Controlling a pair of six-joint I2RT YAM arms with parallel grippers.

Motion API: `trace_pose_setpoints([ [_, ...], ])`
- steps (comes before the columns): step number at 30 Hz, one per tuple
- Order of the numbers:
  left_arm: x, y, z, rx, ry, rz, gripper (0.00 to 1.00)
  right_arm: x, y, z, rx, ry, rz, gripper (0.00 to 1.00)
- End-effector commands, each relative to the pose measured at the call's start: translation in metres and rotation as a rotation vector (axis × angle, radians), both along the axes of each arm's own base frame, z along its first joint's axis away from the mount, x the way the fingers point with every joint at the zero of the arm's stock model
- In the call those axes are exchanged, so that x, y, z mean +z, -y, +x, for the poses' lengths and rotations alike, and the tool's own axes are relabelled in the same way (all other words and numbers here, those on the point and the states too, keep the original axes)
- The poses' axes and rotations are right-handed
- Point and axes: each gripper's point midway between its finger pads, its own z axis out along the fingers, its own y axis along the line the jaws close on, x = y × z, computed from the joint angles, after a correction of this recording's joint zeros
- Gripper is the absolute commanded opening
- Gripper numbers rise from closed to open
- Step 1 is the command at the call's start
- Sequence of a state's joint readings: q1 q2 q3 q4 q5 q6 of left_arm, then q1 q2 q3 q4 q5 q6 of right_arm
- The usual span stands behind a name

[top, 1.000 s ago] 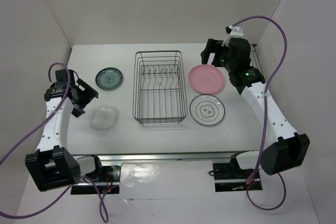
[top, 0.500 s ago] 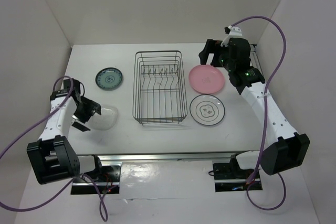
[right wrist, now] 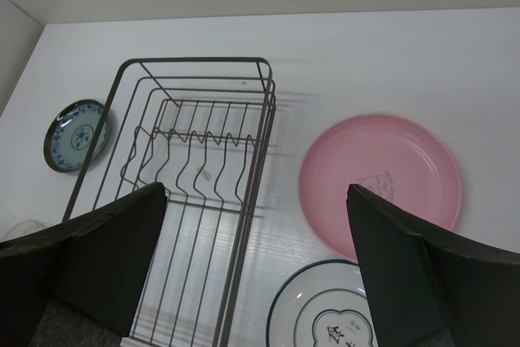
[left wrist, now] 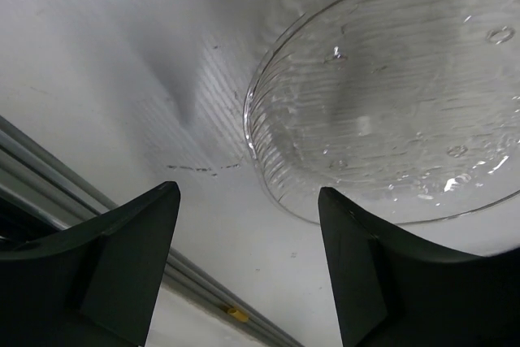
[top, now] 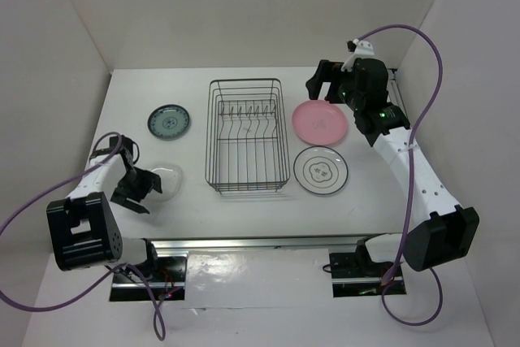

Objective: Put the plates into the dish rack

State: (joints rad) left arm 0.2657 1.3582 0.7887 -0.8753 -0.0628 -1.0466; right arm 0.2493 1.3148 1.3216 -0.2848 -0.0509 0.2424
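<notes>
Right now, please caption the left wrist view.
Open left gripper at the rim of the clear glass plate on the table.

Top external: high behind the arm bases, facing down over the whole table (top: 244, 205).
Left wrist: close above the table, facing the clear glass plate (left wrist: 390, 111).
Right wrist: raised, angled down at dish rack (right wrist: 203, 140) and pink plate (right wrist: 379, 176).
Shared: dish rack and pink plate, top with right wrist; clear glass plate, top with left wrist.

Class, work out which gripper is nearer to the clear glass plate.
Left. The left gripper sits open at the near-left edge of the clear glass plate. The right gripper hovers far off, beyond the dish rack, over the far edge of the pink plate.
</notes>
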Motion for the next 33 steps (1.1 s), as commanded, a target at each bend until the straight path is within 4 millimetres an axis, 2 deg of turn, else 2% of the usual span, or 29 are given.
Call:
trace_pose_setpoints([
  [1,0.001,-0.011,0.014,0.023,0.050,0.058,0.82,0.020,-0.007,0.001,0.026,0.070,0.028,0.99],
  [6,-0.011,-0.014,0.011,0.046,0.051,0.080,0.72,0.015,-0.007,0.001,0.026,0.061,0.026,0.99],
  [9,-0.015,-0.015,0.015,0.047,0.063,0.083,0.61,0.015,-0.007,0.001,0.026,0.061,0.026,0.99],
  [14,-0.024,-0.020,0.017,0.057,0.055,0.092,0.60,0.015,-0.009,0.001,0.035,0.061,0.028,0.99],
  [19,-0.043,-0.021,0.008,0.065,0.017,0.092,0.58,0.018,-0.011,0.001,0.044,0.069,0.032,0.99],
  [20,-0.047,-0.020,0.005,0.065,0.005,0.089,0.53,0.018,-0.011,0.001,0.044,0.069,0.032,0.99],
  [21,-0.052,-0.017,0.002,0.064,-0.007,0.077,0.53,0.021,-0.010,-0.001,0.042,0.075,0.043,0.99],
  [22,-0.052,-0.018,0.005,0.064,0.007,0.080,0.53,0.021,-0.010,-0.001,0.042,0.075,0.043,0.99],
  [24,-0.054,-0.017,0.006,0.073,0.013,0.072,0.44,0.021,-0.010,-0.001,0.042,0.075,0.043,0.99],
  [28,-0.054,-0.017,0.006,0.073,0.014,0.072,0.38,0.021,-0.012,-0.002,0.051,0.075,0.045,0.99],
  [31,-0.052,-0.017,0.007,0.073,0.024,0.074,0.18,0.022,-0.013,-0.003,0.060,0.074,0.047,0.99],
  [32,-0.052,-0.017,0.007,0.073,0.024,0.074,0.00,0.022,-0.013,-0.003,0.060,0.074,0.047,0.99],
  [33,-0.052,-0.017,0.007,0.073,0.024,0.074,0.00,0.022,-0.013,-0.003,0.060,0.074,0.047,0.99],
])
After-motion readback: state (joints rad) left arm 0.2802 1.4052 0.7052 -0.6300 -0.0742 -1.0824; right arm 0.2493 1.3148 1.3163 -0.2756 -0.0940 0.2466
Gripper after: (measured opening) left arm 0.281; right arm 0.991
